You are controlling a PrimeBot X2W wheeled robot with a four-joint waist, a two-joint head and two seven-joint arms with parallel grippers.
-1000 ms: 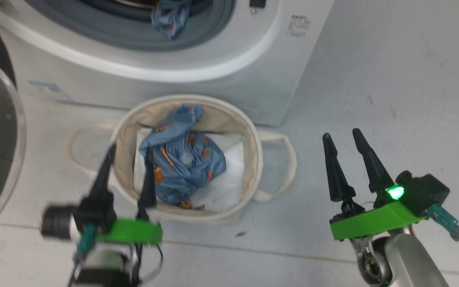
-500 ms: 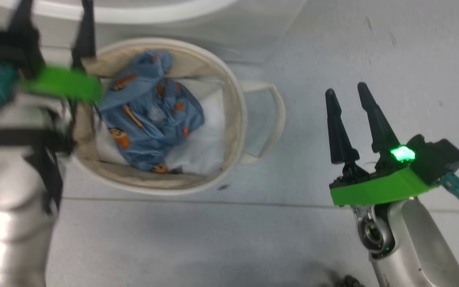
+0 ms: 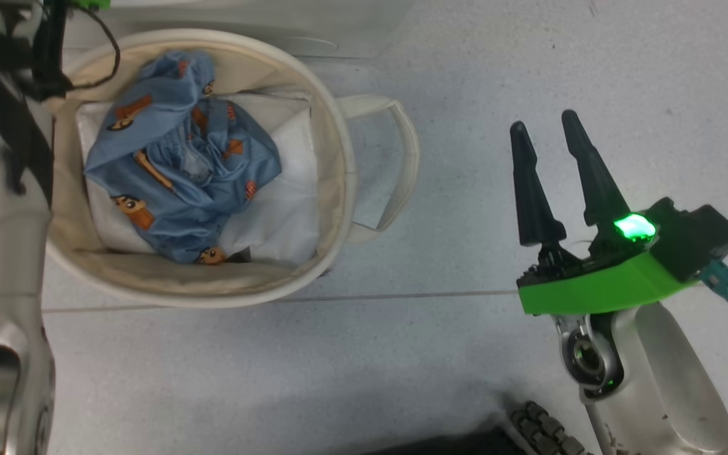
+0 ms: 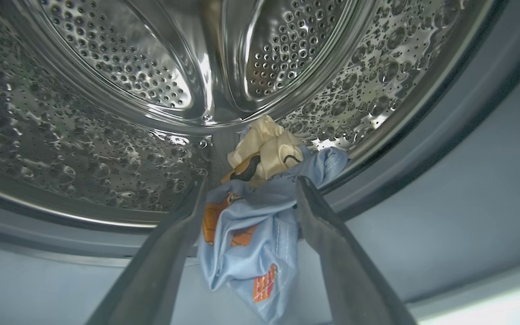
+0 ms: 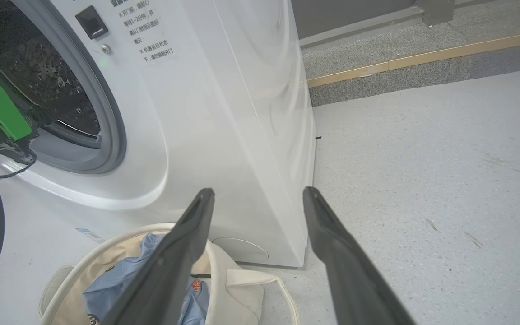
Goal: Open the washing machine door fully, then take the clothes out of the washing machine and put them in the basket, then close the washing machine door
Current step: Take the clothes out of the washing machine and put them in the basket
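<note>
I'm keeping the left hand spread wide and empty, its fingers straddling the clothes hanging over the grey seal. I'm judging it best to push in deeper, pinching the blue and the cream piece together and lifting high so nothing's snagging on that lip. The drum is shining behind. The right hand is idling wide and empty over the floor beside the basket, with one blue garment lying inside.
</note>
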